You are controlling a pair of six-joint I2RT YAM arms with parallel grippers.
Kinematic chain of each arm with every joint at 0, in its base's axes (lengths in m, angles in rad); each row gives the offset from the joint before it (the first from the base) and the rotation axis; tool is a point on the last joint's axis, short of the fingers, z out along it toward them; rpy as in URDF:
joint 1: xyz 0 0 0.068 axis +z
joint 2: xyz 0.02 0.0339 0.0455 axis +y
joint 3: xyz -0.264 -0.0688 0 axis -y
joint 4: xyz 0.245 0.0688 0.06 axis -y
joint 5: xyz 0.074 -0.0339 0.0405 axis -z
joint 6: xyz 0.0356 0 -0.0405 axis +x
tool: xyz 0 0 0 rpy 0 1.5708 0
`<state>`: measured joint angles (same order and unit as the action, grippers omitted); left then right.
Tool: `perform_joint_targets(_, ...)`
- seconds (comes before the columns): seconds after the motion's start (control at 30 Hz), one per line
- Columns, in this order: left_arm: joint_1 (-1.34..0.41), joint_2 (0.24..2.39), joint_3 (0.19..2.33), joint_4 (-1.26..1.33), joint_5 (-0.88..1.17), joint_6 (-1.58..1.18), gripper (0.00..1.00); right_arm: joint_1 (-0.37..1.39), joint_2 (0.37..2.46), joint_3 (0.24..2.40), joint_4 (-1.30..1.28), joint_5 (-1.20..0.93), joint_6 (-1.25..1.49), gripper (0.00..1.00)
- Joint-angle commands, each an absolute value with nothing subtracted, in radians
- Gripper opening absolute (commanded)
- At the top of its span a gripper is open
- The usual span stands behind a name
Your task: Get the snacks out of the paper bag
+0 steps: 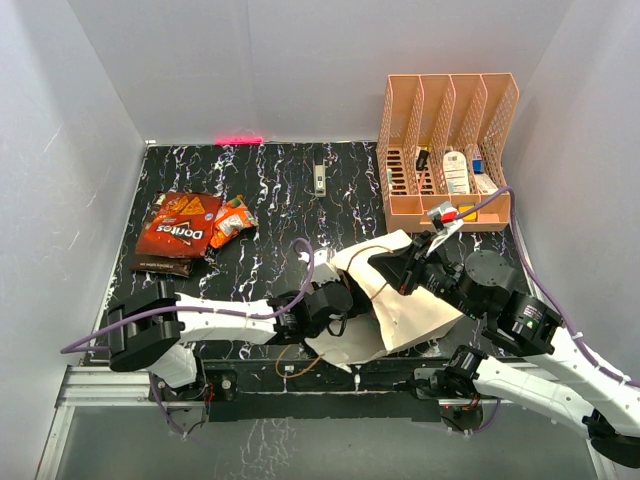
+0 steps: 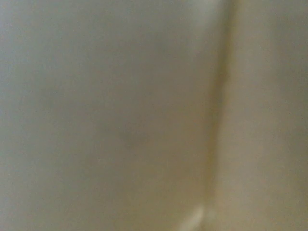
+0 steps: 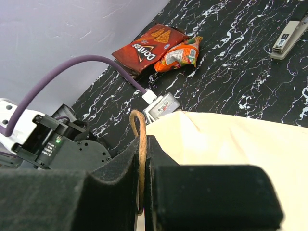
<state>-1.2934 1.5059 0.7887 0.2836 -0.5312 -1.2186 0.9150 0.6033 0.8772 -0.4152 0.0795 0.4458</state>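
Fingers (image 3: 207, 197) of the right arm are clenched on the brown cord handle (image 3: 141, 144) of the paper bag (image 1: 420, 308), with the cord running up between the two black pads. The bag lies on its side on the black marbled desk (image 1: 280, 190), near the front edge between the two arms, its mouth turned toward the left arm (image 1: 230, 320). Gripping the handle appears to steady the bag and hold its mouth up so the other arm can get in.

The left arm stretches across from the left, and its end is lost from view at the bag's mouth. Its wrist camera shows only blurred tan paper, so its fingers are hidden. They are partly open, but I cannot tell whether they are holding anything.

Three snacks lie together on the desk at the far left, well apart from the bag. They are a red Doritos packet (image 1: 180, 225), an orange packet (image 1: 232, 218) touching its right side, and a dark brown packet (image 1: 160, 266) partly under it. They seem set aside there, out of the arms' way. Whether more packets are inside the bag cannot be seen. A peach mesh organiser (image 1: 447, 110) stands at the far right.
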Motion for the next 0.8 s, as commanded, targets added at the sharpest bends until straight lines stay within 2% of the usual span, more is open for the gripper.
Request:
perform_joint_targets(0.0, -1.316, 1.538, 0.830, 0.340, -0.652, -1.235, 0.58, 0.914, 0.592, 0.898, -0.376, 0.097, 0.433, 0.07)
perform_joint_targets(0.17, -1.340, 1.605, 0.853, 0.353, -0.720, -1.257, 0.62, 0.913, 0.584, 0.904, -0.381, 0.107, 0.424, 0.07)
perform_joint_targets(0.37, -1.340, 1.715, 0.855, 0.495, -0.725, -1.223, 0.73, 0.914, 0.577, 0.908, -0.397, 0.111, 0.422, 0.07)
perform_joint_targets(0.47, -1.338, 1.742, 0.854, 0.524, -0.756, -1.200, 0.72, 0.914, 0.565, 0.910, -0.414, 0.117, 0.423, 0.07)
perform_joint_targets(0.53, -1.337, 1.757, 0.862, 0.533, -0.766, -1.160, 0.63, 0.913, 0.554, 0.913, -0.427, 0.127, 0.426, 0.07)
perform_joint_targets(0.77, -1.299, 1.689, 0.826, 0.504, -0.738, -1.126, 0.05, 0.914, 0.511, 0.894, -0.466, 0.156, 0.447, 0.07)
